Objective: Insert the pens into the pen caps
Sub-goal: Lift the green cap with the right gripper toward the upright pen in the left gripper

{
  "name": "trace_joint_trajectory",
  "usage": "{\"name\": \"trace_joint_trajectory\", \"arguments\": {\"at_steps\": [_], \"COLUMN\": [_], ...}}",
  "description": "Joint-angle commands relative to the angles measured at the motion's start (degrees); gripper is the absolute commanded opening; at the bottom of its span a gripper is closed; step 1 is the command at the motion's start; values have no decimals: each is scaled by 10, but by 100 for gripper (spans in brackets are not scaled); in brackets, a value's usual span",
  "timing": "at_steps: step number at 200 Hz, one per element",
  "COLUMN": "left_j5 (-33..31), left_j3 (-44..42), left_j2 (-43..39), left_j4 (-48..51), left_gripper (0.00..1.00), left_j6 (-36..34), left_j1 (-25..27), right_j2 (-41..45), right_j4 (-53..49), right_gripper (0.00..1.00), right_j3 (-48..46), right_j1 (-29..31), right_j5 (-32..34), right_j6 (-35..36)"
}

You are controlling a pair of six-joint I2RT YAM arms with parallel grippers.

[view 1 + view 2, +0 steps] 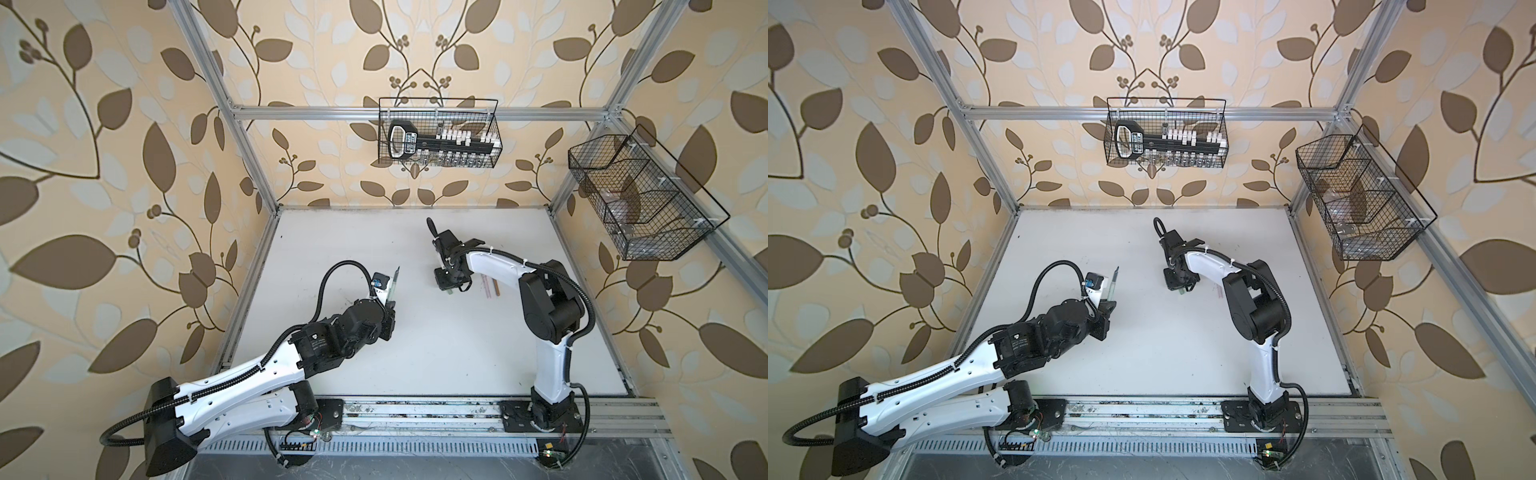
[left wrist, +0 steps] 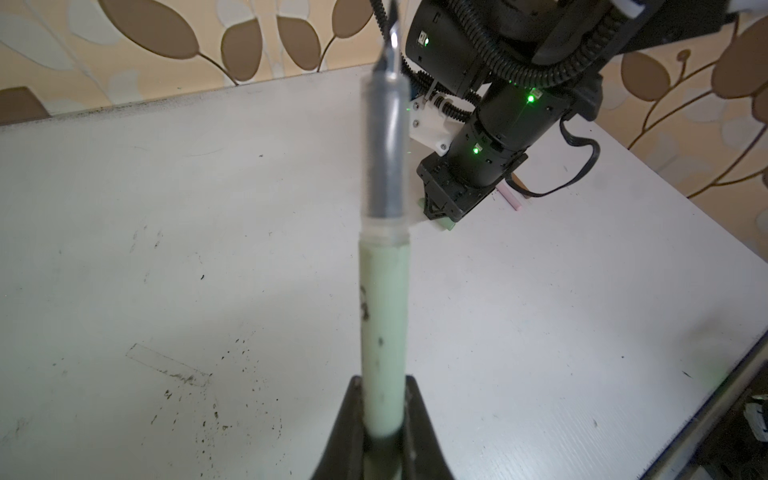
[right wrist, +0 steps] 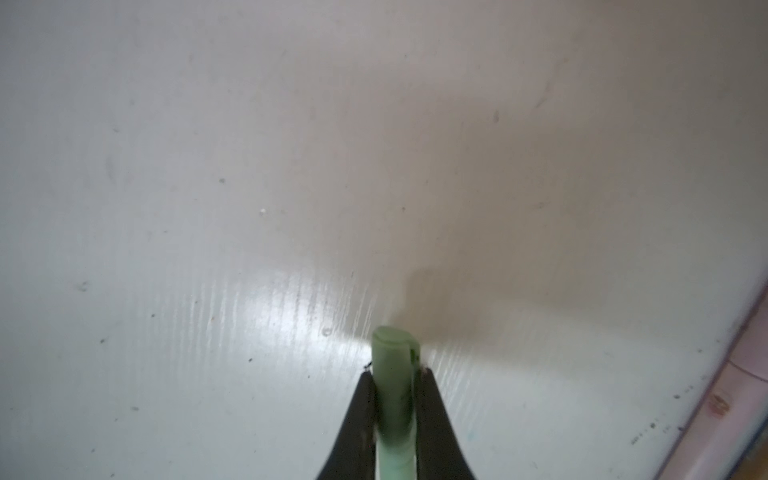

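Left gripper clamps green pen tip-outward, apparently awaiting the green cap that right gripper pinches at the table.

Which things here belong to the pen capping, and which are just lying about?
For the job: green pen, held by left gripper; green cap, in right gripper; pink pen; brown pen.
Lying about: back wire basket with black tool; side wire basket.

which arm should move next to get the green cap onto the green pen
Right, probably: the right end effector is shut on the green cap low by the table and must lift it; the left end effector holds the green pen raised, tip free.
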State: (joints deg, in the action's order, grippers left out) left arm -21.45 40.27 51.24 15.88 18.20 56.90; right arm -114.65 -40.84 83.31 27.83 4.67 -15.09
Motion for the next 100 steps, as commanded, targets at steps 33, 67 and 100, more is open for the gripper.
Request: {"name": "trace_joint_trajectory", "arguments": {"at_steps": [33,67,100], "left_j5": [48,65,93], "left_j3": [-7,-5,-2], "left_j2": [16,22,17], "left_j4": [-55,-75,-81], "left_gripper": [8,7,6], "left_j6": [-21,-34,-38], "left_j1": [-7,-6,-6], "right_j2": [130,227,303], "right_j4": [72,155,256], "right_gripper": [9,8,5], "right_j3": [-78,-153,-218], "right_j1": [-13,-27,-36], "right_j5": [-123,-220,-309], "right_j6": [-2,-38,-89]}}
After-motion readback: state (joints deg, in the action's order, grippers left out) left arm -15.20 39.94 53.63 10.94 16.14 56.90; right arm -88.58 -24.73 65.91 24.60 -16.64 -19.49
